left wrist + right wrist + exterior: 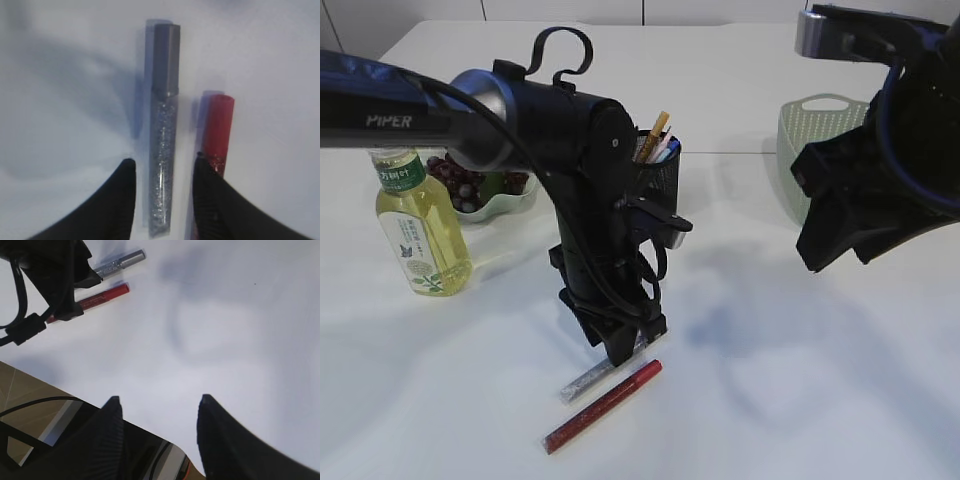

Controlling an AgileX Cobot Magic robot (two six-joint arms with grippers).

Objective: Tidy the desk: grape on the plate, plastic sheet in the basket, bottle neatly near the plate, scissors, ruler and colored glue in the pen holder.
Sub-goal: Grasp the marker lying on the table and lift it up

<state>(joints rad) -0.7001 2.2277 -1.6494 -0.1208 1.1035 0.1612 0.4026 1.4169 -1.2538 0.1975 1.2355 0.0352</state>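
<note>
Red glue (217,131) crowding silver glue (162,150)

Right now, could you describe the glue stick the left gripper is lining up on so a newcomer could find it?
Below the black mesh pen holder, two glue sticks lie side by side. The left gripper straddles the silver glitter glue, grey-capped, unlike the red glue beside it.

The left arm (590,200) hides the silver glue's (588,378) upper end and pen holder's (660,170) side

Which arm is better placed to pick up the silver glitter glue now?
The left. Its end effector is open with one finger on each side of the silver glitter glue. The right end effector hangs open, far away.
</note>
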